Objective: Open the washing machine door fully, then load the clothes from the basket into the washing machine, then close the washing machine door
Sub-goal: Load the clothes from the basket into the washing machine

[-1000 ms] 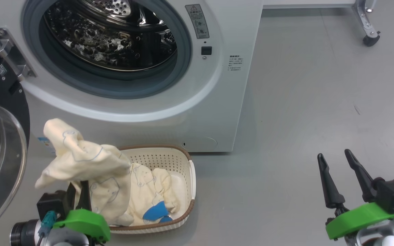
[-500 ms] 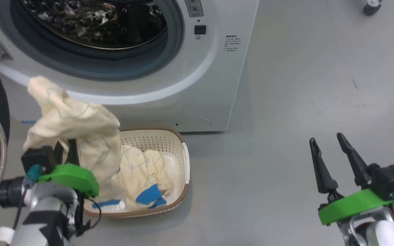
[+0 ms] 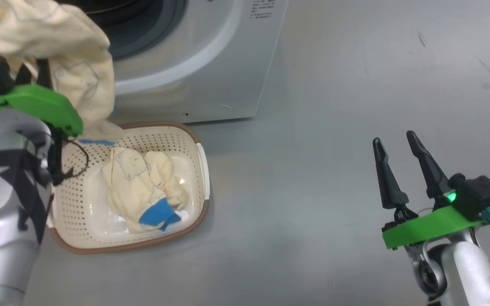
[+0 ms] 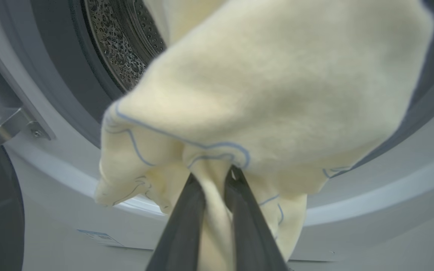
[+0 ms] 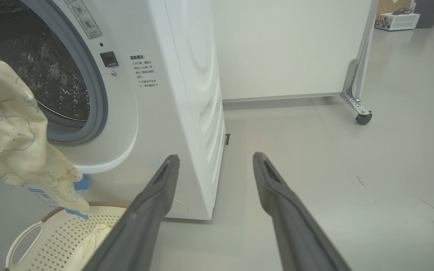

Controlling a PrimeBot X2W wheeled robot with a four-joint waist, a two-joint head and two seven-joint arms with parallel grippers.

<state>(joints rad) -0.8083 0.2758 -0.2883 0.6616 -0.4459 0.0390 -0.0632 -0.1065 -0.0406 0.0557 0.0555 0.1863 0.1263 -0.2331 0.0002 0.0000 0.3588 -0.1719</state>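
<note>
Green-collared and empty, the right end effector (image 3: 393,138) hovers over the floor (image 3: 313,191) at near right, its fingers spread wide. Near left sits the basket (image 3: 204,170) — cream clothes (image 3: 134,178) and a blue piece (image 3: 158,214) lie inside. Above its far left corner, the left end effector (image 4: 214,174) pinches a cream garment (image 3: 58,46), bunched over its fingers, in front of the washing machine (image 3: 211,63) — the steel drum (image 4: 126,49) lies beyond.

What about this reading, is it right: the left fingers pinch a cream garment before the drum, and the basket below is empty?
Not empty. The head view shows the basket holding a second cream garment and a blue piece. The left fingers do pinch the bear-print garment before the drum.
</note>
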